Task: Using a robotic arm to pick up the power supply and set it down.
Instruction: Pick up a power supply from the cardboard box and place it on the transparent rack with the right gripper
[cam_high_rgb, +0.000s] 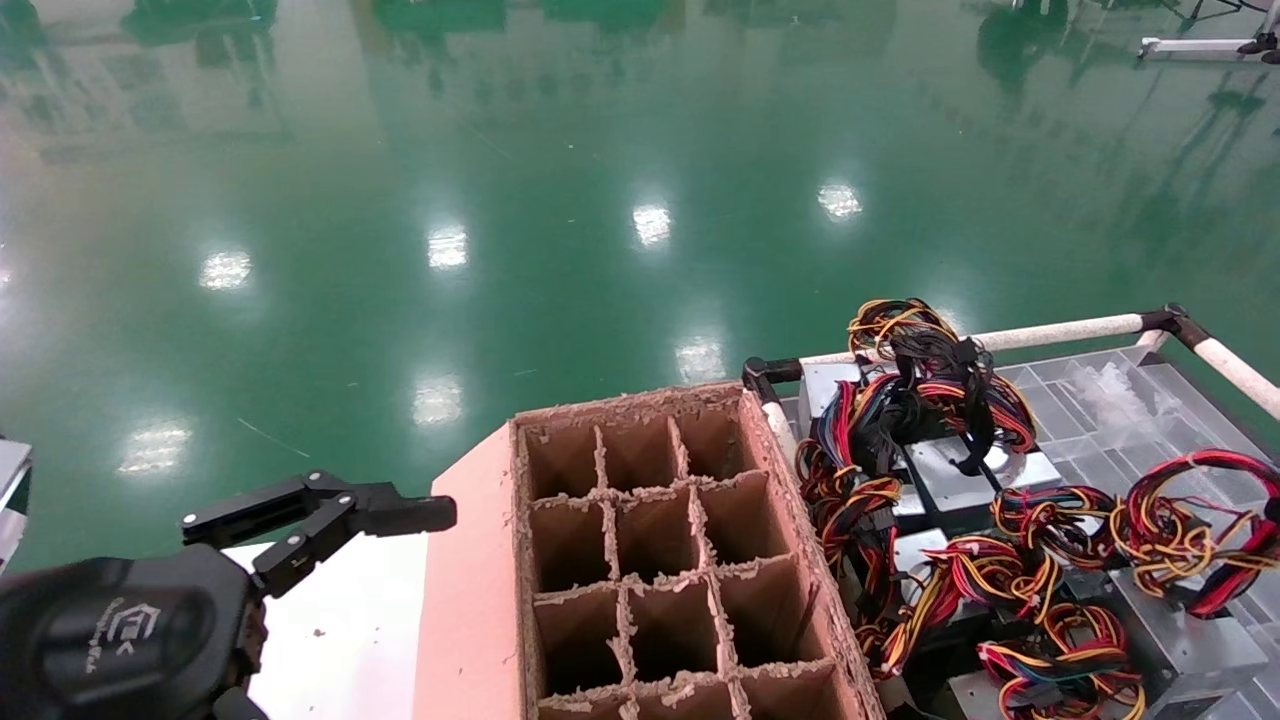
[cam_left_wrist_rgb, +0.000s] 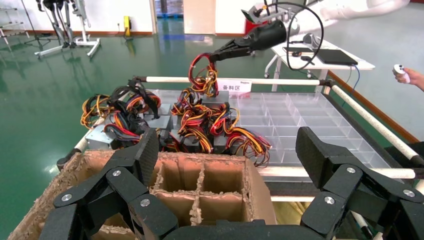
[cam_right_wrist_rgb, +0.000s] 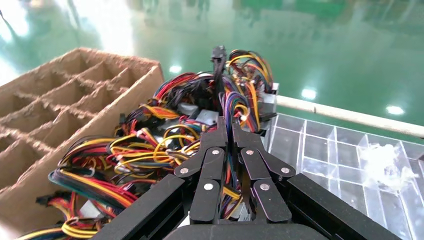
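Wires in a red, yellow and black loop (cam_left_wrist_rgb: 202, 70) are pinched between the pressed-together fingers of the right gripper (cam_right_wrist_rgb: 228, 131), raised above the heap of units on the clear tray (cam_left_wrist_rgb: 310, 115). The power supply (cam_high_rgb: 1180, 615) itself appears to lie below those fingers among the tangled bundles, though which box the loop belongs to is unclear. Lifting looks barely begun; carrying and setting down remain. The left gripper (cam_left_wrist_rgb: 227, 150) hovers with fingers spread beside the cardboard divider box (cam_high_rgb: 650, 560).
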